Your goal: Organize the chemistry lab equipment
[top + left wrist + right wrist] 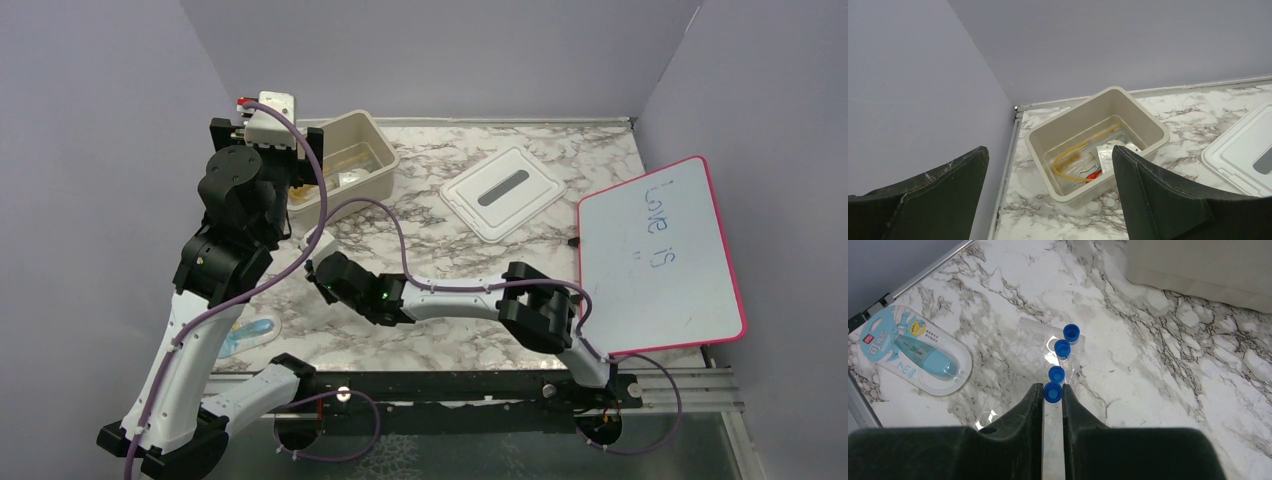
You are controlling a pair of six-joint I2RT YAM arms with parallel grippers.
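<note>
Working over the marble tabletop (450, 345), with the beige bin (1083, 120) at its far-left corner as my reference. Whiteboard (660, 255) sits well right of the bin. White lid (470, 200) lies flat between the two, just right of the bin. Bin is open and holds the amber tubing (1075, 147), a black-and-white packet (1105, 152) and a few smaller bits I can't resolve.

Left gripper (1049, 150) hangs above the bin's near-left side, fingers spread wide, nothing in them. Right arm reaches across to the near side of the bin, low on the tabletop. Right gripper (1051, 386) is narrow, pinched on the nearest of a row of tubes with blue caps (1062, 347) in a clear rack. I take that as a grip, though contact under the fingers is hidden.

Key relation: the cap row runs straight out from the fingertips, long axis pointing toward the bin. Bin wall is beyond the far end, slightly right. My read is the gripper opens next and leaves the tube in the rack. Right arm has it; left is closer to the bin but idle. Risk: the tube may tip or catch in the rack when let go.

Blue blister card (915, 357) lies near-left of the bin, beside the rack but apart from it. Likely next.
</note>
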